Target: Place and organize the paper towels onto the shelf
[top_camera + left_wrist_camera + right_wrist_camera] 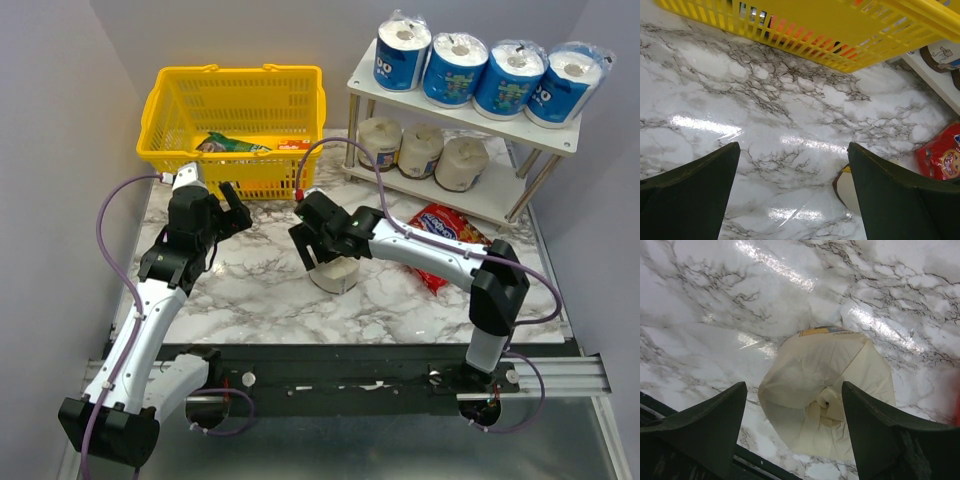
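On the marble table (250,290), the shelf (495,203) at upper right carries four blue-wrapped paper towels (455,68) on top and three cream rolls (421,150) below, the yellow basket (160,130) sits upper left, a last cream roll (827,390) stands at centre below the spread, unclosed jaws of the right gripper (793,385), and the left gripper (792,147) gapes empty.

No legible text or labels
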Controlling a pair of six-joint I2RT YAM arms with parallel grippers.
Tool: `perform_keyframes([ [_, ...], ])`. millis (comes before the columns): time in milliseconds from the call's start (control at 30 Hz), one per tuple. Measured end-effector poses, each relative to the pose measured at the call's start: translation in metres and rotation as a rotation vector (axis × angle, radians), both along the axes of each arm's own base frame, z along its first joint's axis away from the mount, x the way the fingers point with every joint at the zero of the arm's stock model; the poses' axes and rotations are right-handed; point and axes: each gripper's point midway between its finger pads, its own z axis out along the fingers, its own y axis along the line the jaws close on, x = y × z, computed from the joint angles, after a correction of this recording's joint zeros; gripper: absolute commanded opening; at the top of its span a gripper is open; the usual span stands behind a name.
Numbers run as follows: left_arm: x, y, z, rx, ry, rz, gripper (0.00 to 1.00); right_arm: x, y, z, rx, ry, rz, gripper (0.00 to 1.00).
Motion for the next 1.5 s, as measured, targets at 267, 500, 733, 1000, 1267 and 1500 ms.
perform_keyframes([
  [267, 0.000, -0.002, 0.000, -0.010, 0.000, -0.013, 0.99, 0.002, -0.002, -0.012, -0.056, 0.009, -0.026, 0.73],
  [500, 0.000, -0.002, 0.000, -0.011, 0.001, -0.014, 0.99, 0.002, -0.003, -0.010, -0.049, 0.009, -0.043, 0.77],
  [733, 0.000, -0.003, -0.002, -0.011, 0.003, -0.016, 0.99, -0.007, -0.006, 0.001, -0.044, 0.025, -0.056, 0.77],
  [1000, 0.000, -0.003, -0.003, -0.011, 0.005, -0.016, 0.99, -0.013, -0.004, 0.006, -0.014, 0.045, -0.067, 0.77],
  [1267, 0.000, -0.003, -0.003, -0.011, 0.005, -0.016, 0.99, -0.009, 0.001, -0.005, -0.048, 0.056, -0.074, 0.73],
  [1500, 0.000, -0.003, -0.003, -0.011, 0.005, -0.016, 0.99, -0.008, -0.004, -0.032, -0.147, 0.088, -0.086, 0.64],
])
